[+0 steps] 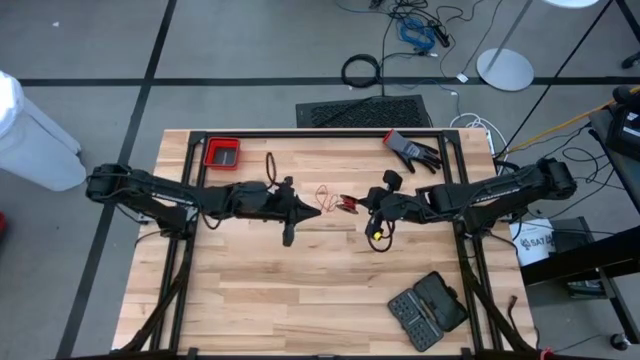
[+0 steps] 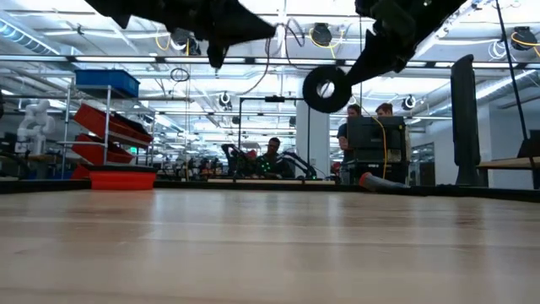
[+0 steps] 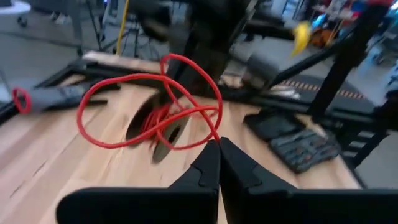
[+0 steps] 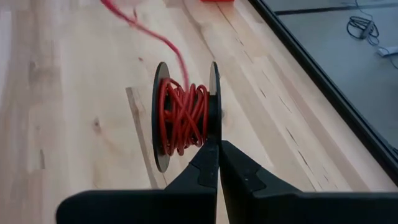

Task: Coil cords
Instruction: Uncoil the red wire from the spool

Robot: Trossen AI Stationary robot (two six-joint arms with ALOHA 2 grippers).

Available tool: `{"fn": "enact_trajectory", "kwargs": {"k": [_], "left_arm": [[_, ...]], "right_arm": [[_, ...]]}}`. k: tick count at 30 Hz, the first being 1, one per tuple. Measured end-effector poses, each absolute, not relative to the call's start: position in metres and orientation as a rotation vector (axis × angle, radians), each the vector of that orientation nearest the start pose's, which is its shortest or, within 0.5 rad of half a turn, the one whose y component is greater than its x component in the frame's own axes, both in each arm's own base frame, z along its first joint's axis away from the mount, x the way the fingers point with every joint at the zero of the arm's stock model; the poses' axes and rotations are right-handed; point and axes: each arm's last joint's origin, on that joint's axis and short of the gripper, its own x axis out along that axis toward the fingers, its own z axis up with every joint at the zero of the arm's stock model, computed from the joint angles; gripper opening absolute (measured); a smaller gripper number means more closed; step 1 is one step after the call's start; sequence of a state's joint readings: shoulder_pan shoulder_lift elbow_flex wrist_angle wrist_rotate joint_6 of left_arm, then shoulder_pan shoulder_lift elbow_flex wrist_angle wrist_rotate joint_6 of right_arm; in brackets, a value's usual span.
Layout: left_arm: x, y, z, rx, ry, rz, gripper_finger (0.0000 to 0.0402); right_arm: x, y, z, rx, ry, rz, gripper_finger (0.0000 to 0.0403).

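Two arms meet over the middle of the wooden bench (image 1: 300, 290), both raised clear of its surface. Starting at the left of the high view, the left pincer (image 1: 312, 210) reaches toward centre frame with its fingers clenched; in its own wrist view the tips are pressed together on the red cord (image 3: 152, 102), pinching it where a loose loop comes back to them. That loop hangs wide and open in the air between the two arms, and more slack strands trail from it toward the spool.

Moving right, just past centre frame, the right pincer (image 1: 372, 205) is also clenched, and its wrist view shows the tips closed at the rim of the small black spool (image 4: 183, 115), so it seems to be grasping the spool by one flange. In the low view the spool hangs in the upper middle of the frame, above the bench.

As for progress, a good bundle of red turns already sits between the flanges, wound rather untidily. What is left, by my reading, is the free length: the big loop and the stretch running off toward the left arm still need to be drawn in and wrapped on, so the coiling looks partly done, not finished.
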State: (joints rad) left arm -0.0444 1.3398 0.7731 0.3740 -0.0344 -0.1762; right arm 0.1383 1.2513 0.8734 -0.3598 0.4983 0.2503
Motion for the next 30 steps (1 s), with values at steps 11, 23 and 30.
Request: {"fn": "enact_trajectory", "kwargs": {"k": [11,23,30], "left_arm": [[0.292,-0.030,0.276,-0.174,0.055,-0.093,0.0004],[0.298,-0.046,0.276,-0.181,-0.028,-0.155,0.0004],[0.313,-0.052,0.257,-0.207,-0.018,-0.167,0.0004]], "right_arm": [[0.264,0.016,0.252,-0.057,0.624,-0.539,0.0000],[0.268,0.013,0.259,-0.118,0.545,-0.618,0.0000],[0.270,0.007,0.262,-0.133,0.526,-0.632,0.0000]]}}
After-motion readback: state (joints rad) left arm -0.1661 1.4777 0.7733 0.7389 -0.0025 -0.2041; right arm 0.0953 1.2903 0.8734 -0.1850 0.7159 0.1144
